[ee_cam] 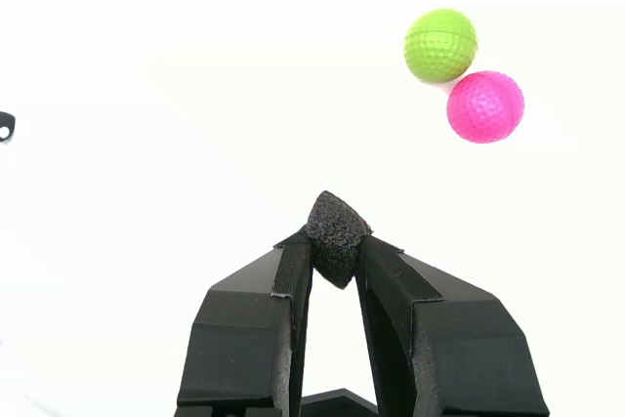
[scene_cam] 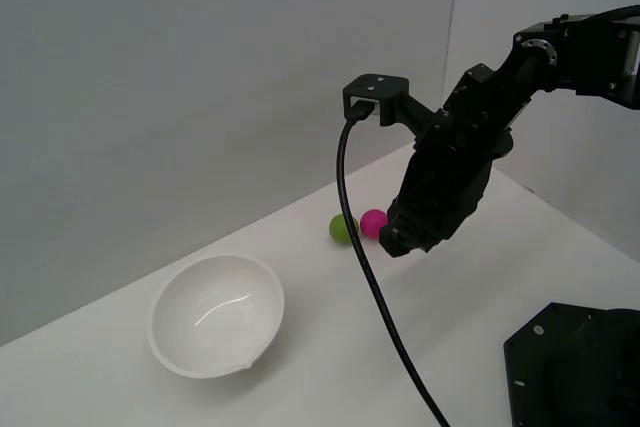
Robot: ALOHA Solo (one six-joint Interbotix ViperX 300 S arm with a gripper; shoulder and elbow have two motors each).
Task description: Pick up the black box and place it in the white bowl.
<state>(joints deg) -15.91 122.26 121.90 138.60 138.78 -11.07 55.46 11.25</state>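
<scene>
In the wrist view my gripper (ee_cam: pixel 335 246) is shut on the black box (ee_cam: pixel 337 236), a small matte black cube pinched between the fingertips above the white table. In the exterior view the gripper (scene_cam: pixel 400 244) hangs above the table just beside the balls; the box is hidden there by the fingers. The white bowl (scene_cam: pixel 216 315) stands empty on the table toward the exterior view's left, well apart from the gripper. The bowl is out of the wrist view.
A green ball (scene_cam: pixel 342 228) (ee_cam: pixel 440 45) and a pink ball (scene_cam: pixel 373 223) (ee_cam: pixel 485 106) lie touching on the table close to the gripper. A black cable (scene_cam: pixel 375 287) hangs from the arm. A black base plate (scene_cam: pixel 575 367) sits at the exterior view's lower right.
</scene>
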